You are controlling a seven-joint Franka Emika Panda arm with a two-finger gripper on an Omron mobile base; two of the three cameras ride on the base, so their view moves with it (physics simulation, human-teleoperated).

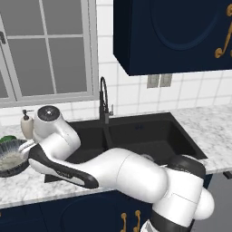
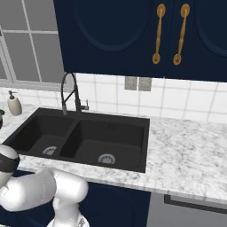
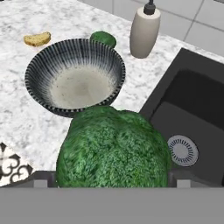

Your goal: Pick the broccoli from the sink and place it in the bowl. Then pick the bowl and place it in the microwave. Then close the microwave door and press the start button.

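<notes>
Filling the lower middle of my hand view, the bright-green lumpy broccoli floret (image 3: 114,148) sits right at the camera, held in my hand (image 3: 113,181), whose fingers close on it from both sides at the bottom edge. It hangs over the white-and-grey marbled table (image 3: 30,118), at the near rim of the bowl.

Largest around it is the black double-basin sink (image 2: 84,137), in the right half of the hand view, one round steel drain (image 3: 182,150) showing just right of the floret. Its tall black arched faucet (image 1: 104,97) stands at the back, centre of the left base view.

Next comes the wide round dark-grey ribbed bowl (image 3: 75,75), upright in the upper left of the hand view with a speckled pale inside.

Behind the bowl stand a beige soap dispenser bottle (image 3: 144,31), a small dark-green rounded thing (image 3: 103,38) touching the bowl's far rim, and a yellowish bread piece (image 3: 37,39) at upper left.
</notes>
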